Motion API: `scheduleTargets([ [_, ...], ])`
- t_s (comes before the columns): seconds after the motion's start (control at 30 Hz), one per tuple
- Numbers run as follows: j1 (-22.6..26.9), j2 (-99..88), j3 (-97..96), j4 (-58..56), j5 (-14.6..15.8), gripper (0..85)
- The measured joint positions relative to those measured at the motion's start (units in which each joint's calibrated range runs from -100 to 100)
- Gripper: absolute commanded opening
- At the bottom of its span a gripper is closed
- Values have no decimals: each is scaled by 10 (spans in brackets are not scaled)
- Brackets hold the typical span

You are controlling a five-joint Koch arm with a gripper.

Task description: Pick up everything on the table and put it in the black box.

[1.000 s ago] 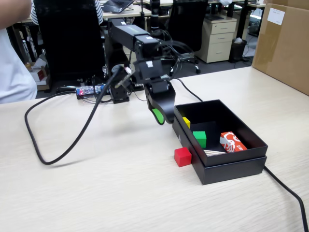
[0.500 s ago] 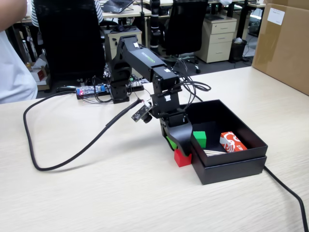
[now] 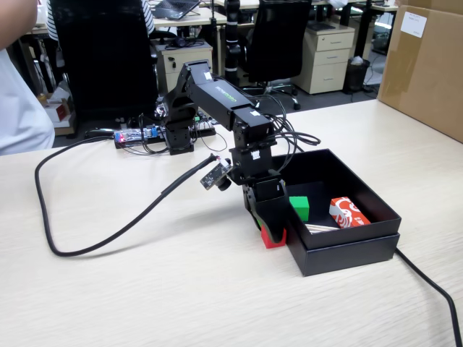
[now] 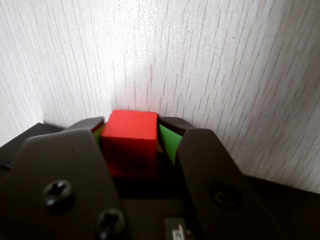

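Observation:
A red cube [image 3: 275, 238] sits at table level right against the near left wall of the black box [image 3: 347, 251]. My gripper [image 3: 270, 228] points straight down over it. In the wrist view the red cube [image 4: 130, 134] fills the gap between the two jaws of my gripper [image 4: 131, 126], with the green pads [image 4: 169, 142] pressed to its sides. Inside the box lie a green cube [image 3: 299, 207], a red and white packet [image 3: 349, 212] and a thin pale item [image 3: 320, 228].
A thick black cable [image 3: 87, 249] loops over the table to the left of the arm. Another cable [image 3: 434, 289] runs off the box's right corner. A large cardboard box [image 3: 427, 65] stands at the far right. A person [image 3: 18, 94] sits at the left edge.

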Motion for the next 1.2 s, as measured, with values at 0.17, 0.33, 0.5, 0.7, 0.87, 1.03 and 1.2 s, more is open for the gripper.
scheduleTargets([
  [0.17, 0, 1, 12, -2, 2, 9],
  [0.33, -9, -173, 12, -97, 7, 8],
  [0.5, 38, -445, 26, -131, 7, 9],
  [0.7, 102, -478, 23, -131, 12, 9],
  [0.87, 120, -391, 24, -130, 20, 11],
  [1.03, 117, -239, 23, -113, 31, 9],
  [1.2, 115, -141, 23, -88, 35, 9],
])
